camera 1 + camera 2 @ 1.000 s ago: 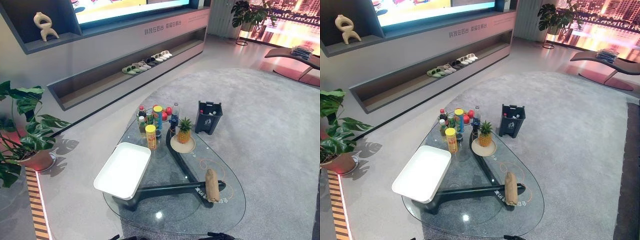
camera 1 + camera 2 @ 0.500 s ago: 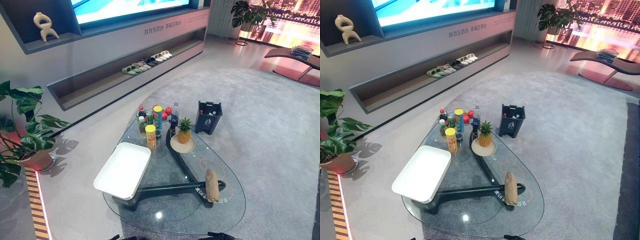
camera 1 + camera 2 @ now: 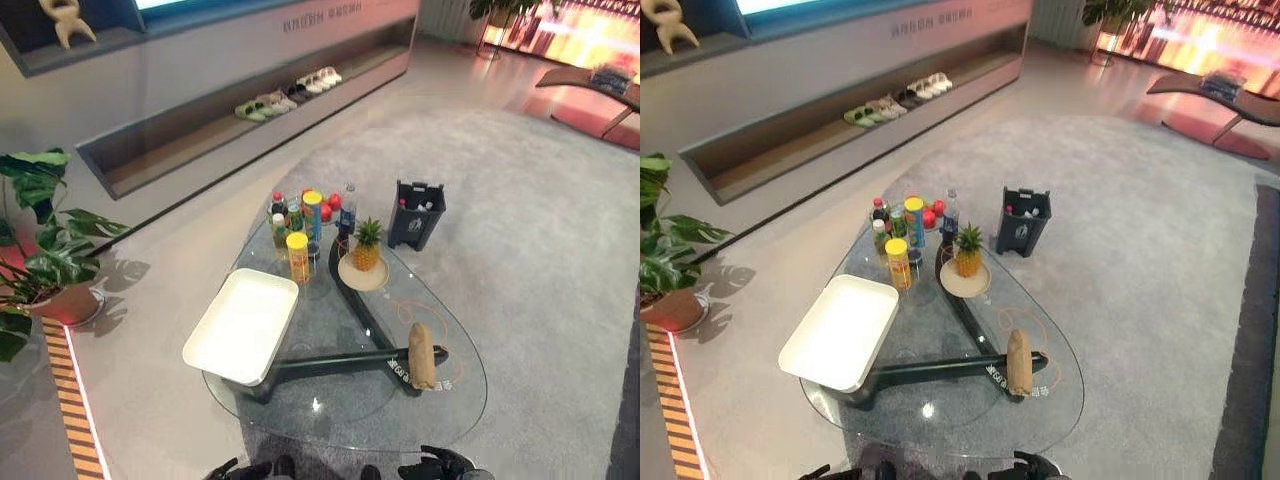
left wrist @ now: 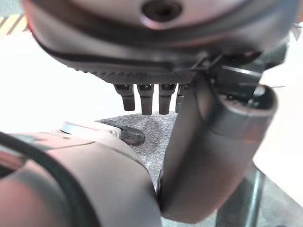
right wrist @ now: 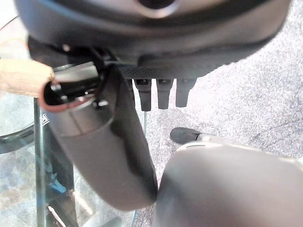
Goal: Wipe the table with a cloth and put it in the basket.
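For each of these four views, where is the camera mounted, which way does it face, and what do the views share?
Left eye view: on the head, looking down at the glass table; both hands at the bottom edge.
Right eye view: same scene, slightly offset; rolled cloth, white tray.
Left wrist view: along the left hand, open, above carpet.
Right wrist view: along the right hand, open; shares the cloth and table with the eye views.

Grey carpet (image 3: 540,250), wall shelf w/ shoes (image 3: 285,95), potted plant (image 3: 40,250)
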Controlling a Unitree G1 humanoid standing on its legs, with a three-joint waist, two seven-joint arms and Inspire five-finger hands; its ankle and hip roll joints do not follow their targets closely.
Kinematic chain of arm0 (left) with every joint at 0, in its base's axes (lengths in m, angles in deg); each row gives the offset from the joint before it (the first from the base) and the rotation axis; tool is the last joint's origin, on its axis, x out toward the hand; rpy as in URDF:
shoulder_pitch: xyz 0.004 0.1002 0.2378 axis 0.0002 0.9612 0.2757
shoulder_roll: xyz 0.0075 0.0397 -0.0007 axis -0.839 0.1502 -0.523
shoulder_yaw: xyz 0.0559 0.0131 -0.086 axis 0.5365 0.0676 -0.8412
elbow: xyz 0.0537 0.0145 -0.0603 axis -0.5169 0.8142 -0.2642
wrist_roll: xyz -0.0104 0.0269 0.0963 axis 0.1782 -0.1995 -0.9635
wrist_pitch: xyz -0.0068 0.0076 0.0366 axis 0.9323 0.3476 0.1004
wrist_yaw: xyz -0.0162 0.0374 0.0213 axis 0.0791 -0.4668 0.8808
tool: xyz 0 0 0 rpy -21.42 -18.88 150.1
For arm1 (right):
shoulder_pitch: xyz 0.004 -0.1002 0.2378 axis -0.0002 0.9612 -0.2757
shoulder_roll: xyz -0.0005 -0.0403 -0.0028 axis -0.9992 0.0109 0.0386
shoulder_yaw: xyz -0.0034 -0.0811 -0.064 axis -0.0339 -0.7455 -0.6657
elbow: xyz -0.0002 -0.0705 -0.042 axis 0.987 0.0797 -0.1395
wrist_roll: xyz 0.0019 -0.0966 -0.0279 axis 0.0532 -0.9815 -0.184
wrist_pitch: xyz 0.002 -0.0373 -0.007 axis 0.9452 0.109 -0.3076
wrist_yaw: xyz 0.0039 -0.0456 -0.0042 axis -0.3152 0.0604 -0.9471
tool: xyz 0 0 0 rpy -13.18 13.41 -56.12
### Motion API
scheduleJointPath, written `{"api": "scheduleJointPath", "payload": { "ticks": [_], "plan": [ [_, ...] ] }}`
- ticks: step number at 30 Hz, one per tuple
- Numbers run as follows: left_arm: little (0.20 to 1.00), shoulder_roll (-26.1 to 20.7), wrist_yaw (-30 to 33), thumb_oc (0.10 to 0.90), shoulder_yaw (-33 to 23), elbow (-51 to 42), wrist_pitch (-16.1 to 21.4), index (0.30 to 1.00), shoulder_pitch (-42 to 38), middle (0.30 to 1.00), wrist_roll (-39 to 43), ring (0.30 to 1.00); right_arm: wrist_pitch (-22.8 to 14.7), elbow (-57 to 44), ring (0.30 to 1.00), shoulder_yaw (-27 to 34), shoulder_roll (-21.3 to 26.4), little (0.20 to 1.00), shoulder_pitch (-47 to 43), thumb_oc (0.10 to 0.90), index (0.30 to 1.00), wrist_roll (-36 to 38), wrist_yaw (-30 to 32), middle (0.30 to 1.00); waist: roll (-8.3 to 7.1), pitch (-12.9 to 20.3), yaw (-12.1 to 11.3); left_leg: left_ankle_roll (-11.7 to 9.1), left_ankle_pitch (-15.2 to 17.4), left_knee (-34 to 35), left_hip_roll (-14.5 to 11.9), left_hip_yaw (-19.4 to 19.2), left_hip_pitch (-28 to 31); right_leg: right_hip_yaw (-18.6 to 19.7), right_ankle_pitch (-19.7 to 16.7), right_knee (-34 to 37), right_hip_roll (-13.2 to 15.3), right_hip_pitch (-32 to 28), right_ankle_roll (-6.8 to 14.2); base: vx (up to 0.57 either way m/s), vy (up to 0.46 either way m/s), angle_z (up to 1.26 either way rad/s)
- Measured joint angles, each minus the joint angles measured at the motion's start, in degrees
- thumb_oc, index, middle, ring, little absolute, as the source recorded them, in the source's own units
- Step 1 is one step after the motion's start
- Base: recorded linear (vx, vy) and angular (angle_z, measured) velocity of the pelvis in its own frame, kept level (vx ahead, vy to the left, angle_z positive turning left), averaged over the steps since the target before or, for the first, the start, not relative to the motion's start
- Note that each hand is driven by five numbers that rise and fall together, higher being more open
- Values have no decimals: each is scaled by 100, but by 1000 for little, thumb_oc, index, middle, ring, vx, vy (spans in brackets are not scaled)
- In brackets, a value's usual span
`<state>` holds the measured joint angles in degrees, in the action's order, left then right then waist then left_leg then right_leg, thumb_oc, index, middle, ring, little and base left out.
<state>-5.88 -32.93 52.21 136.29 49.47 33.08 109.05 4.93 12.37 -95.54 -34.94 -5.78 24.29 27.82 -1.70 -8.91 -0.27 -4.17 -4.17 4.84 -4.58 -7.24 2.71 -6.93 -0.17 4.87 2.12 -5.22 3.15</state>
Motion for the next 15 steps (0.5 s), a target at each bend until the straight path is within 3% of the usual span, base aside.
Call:
{"api": "scheduleJointPath", "payload": {
  "ticks": [6,9,15],
  "plan": [
    [900,-133,-10,800,120,-237,15,900,-327,900,2,900,-488,-374,900,-171,199,900,-209,800,900,254,230,900,-119,-513,6,6,1,-287,27,48,-482,-52,-58,-90,2,314,23,-111,-35,4],
    [900,-149,-21,800,246,-401,39,900,-523,900,12,900,-666,-724,900,-175,309,900,-453,800,900,450,478,900,-125,-817,-12,39,-40,-318,48,84,-648,-58,-141,-83,15,454,37,-41,-7,5],
    [900,-181,-16,800,285,-680,145,900,-504,900,27,900,-934,-1567,900,-85,518,900,-771,800,900,919,934,900,-69,-1118,-43,43,-40,-395,98,139,-820,-75,-175,-87,54,570,65,-7,-4,4]
  ]
}}
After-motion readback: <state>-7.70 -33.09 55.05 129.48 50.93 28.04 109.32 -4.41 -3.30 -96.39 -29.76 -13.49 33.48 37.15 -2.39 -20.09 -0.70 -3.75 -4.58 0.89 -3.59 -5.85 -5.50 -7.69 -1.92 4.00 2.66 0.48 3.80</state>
